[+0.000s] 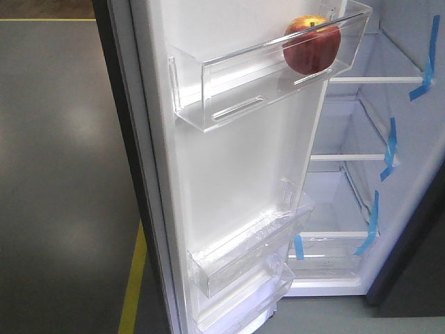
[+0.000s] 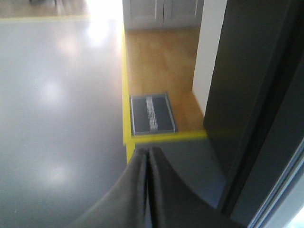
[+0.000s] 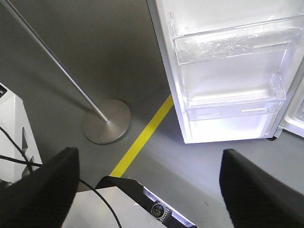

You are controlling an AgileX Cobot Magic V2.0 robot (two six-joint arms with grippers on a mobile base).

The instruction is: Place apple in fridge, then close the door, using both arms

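The red apple with a yellow patch at its stem rests in the top clear bin on the white inner face of the open door. Behind it the fridge shows white lining and shelves with blue tape. Neither arm appears in the front view. In the left wrist view my left gripper is shut with nothing in it, beside the door's dark grey outer skin. My right gripper hangs open and holds nothing, its fingers wide apart, low before the door.
A metal stand with a round base is on the grey floor left of the door. Yellow floor tape runs diagonally. The robot's own white base with a camera lies under the right gripper. A dark mat lies on wood flooring.
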